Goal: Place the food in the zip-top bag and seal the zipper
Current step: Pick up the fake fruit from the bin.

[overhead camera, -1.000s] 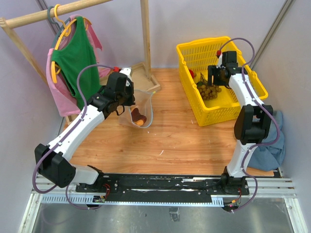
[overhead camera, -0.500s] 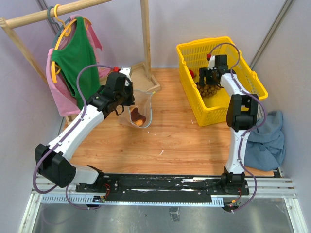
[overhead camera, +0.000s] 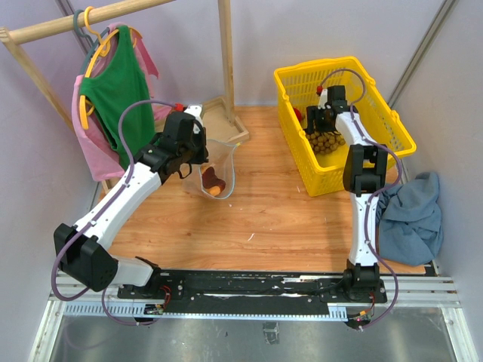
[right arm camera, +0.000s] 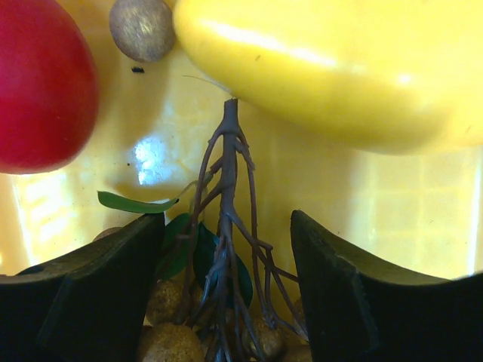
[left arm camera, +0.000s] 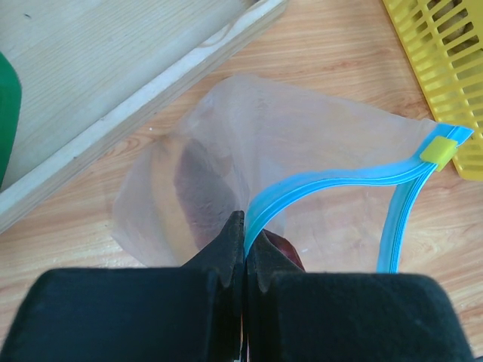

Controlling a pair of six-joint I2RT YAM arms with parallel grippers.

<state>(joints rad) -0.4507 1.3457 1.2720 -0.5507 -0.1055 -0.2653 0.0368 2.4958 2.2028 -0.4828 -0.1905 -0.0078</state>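
Lowering the right arm (overhead camera: 361, 162) into the yellow basket (overhead camera: 332, 177) over the last second, brought its jaws down to a spot directly over the bunch of tan-brown fruits (overhead camera: 325, 142). Folded the elbow in and stood the forearm steeper along the way. Left the left arm (overhead camera: 128, 185) exactly as it had been. Read as lining up the next pick, with no grasp made yet.

Held the right jaws spread, one on each side of the bunch's woody stem (right arm camera: 226, 219), with no contact visible. Pointed them steeply down into the basket, toward a red fruit (right arm camera: 41, 83) and a yellow fruit (right arm camera: 339, 68) lying just beyond the stem.

Kept the left jaws pressed together, pinching the zipper (left arm camera: 332, 179) at the near rim of the zip-top bag (overhead camera: 219, 162). Propped the bag on the bench (overhead camera: 264, 219) beside the wooden stand base (overhead camera: 226, 121), well apart from the basket, mouth gaping and yellow slider (left arm camera: 439, 149) parked at the far end. Showed a dark red piece (left arm camera: 196, 188) and an orange piece (overhead camera: 217, 191) already inside; sealing not yet begun.
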